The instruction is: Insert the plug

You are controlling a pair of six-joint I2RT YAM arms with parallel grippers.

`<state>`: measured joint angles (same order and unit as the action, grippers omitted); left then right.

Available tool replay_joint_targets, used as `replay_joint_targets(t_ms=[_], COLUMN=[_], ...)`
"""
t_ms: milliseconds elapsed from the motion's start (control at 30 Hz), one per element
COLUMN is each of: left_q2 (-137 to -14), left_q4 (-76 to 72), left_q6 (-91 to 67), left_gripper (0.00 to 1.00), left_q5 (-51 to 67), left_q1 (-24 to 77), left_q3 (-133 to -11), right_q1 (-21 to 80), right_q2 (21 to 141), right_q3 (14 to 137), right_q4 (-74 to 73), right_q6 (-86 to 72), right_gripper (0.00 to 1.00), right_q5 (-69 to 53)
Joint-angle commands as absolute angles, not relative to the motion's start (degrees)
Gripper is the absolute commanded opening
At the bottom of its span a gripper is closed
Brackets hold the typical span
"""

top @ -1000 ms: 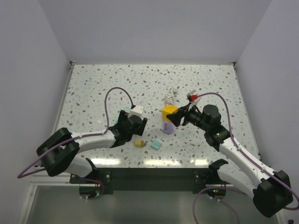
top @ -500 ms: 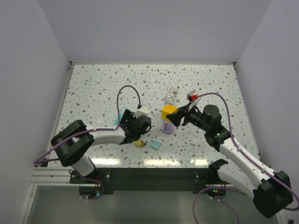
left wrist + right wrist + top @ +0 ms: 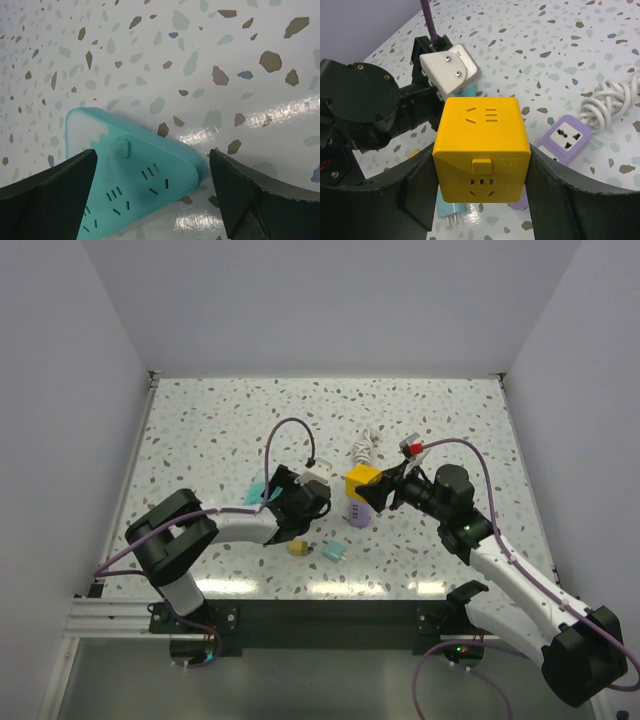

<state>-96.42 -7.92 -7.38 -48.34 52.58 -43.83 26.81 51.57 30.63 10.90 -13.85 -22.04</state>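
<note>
My right gripper [image 3: 375, 492] is shut on a yellow cube socket [image 3: 362, 479] and holds it above the table. In the right wrist view the cube [image 3: 482, 120] fills the space between the fingers [image 3: 405, 195], with a three-hole outlet and a button facing the camera. My left gripper [image 3: 290, 505] is open and empty, with its jaws wide apart over one end of a teal power strip [image 3: 125, 175]. That strip [image 3: 257, 488] lies flat on the table. A small yellow plug [image 3: 298, 548] and a teal plug [image 3: 333, 552] lie near the front.
A purple socket [image 3: 360, 512] with a coiled white cord [image 3: 365, 450] lies under and behind the cube. The teal plug's pins [image 3: 452, 217] show below the cube. The left wrist's white camera block [image 3: 450, 67] sits close to the cube's far side.
The left arm has swung to the right, toward the yellow cube, and now sits over the teal strip. The right arm and the cube have not moved.
</note>
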Motion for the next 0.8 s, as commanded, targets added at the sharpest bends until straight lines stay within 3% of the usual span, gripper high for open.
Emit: replay_joint_targets(t_ms=[0,200,433,767], left_q2=[-96.94,-95.89,-86.59,-85.95], left_q4=[-14.93,-21.01,-19.69,-10.03], left_q6=[-3.17,-0.26,1.93,-3.78], left_gripper=[1.00,1.00,1.00,1.00], left_q5=[-49.13,-44.91,-40.35,-47.10], left_q1=[50.63,47.90,51.33,52.29], left_q3=[-46.23,-46.14,-39.75,-39.37], right_q1=[26.63,26.63,26.54,26.72], right_q2=[49.93,49.92,50.18,50.98], right_q3=[32.70,32.78,32.78,32.70], right_q4=[13.98,13.54,13.97,14.77], right_q6=[-13.45,-13.36,-13.27,-13.89], right_gripper=[0.00,0.00,0.00,0.00], right_q5=[-22.15,-21.62,-22.06,-23.38])
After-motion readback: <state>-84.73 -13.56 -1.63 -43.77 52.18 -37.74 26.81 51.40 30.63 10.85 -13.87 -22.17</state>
